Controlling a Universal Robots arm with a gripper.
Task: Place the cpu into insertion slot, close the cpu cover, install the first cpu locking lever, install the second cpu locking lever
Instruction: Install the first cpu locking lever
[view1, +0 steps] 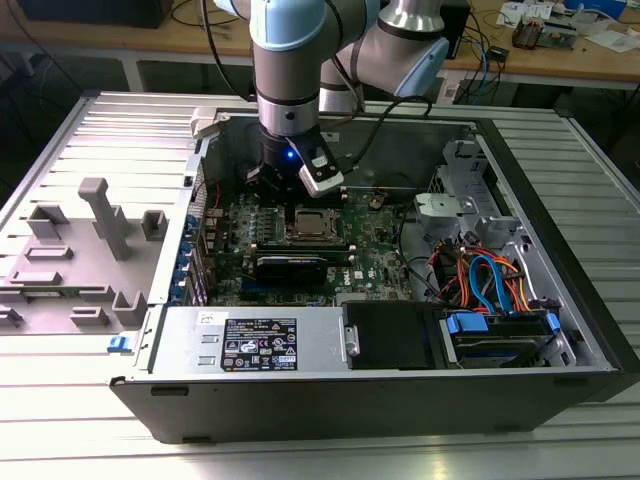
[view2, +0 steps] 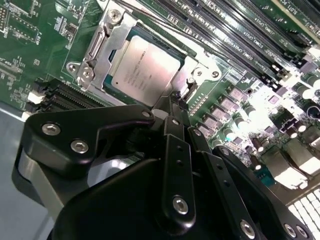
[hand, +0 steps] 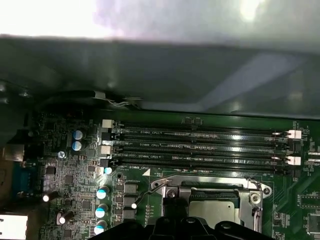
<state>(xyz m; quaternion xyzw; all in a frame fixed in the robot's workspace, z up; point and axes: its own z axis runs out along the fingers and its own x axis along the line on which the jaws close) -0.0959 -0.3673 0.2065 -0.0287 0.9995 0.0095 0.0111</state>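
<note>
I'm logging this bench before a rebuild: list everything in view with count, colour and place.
computer case: one, black, open on the slatted silver table.
motherboard: one, green, inside the case.
cpu: one, silver-grey, in the insertion slot.
cpu cover: one, silver, flat around the cpu.
memory slots: several, black, beside the insertion slot.
graphics card: one, black, beside the insertion slot.
silver box: one, along the case's near wall.
cables: a bundle, blue and orange, exterior view's right.
fixtures: several, grey, on the table, exterior view's left.
arm: one, pale blue, above the motherboard.
gripper: one, black, close beside the cpu cover.
</note>
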